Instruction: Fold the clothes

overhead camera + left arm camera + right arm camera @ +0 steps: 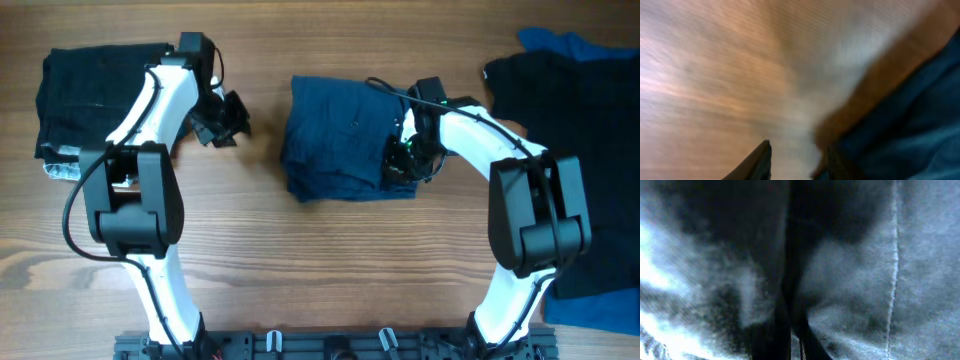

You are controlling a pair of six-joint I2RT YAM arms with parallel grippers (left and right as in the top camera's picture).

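left claw (233, 120) spread, over bench (300, 250) | folded navy shorts (330, 140) near it | right claw (398, 165) pressed together, down on shorts

My overhead camera looks straight down on the table (330, 250) from well above and takes in its whole width. The left wrist camera sits low over the wood, looking past the left fingers (762, 160). Its view is blurred, with the navy shorts (910, 130) along its right side. The right wrist camera is so near that cloth fills its frame around the right fingers (782, 340). All three views share those shorts, which lie mid-table when I look from above.
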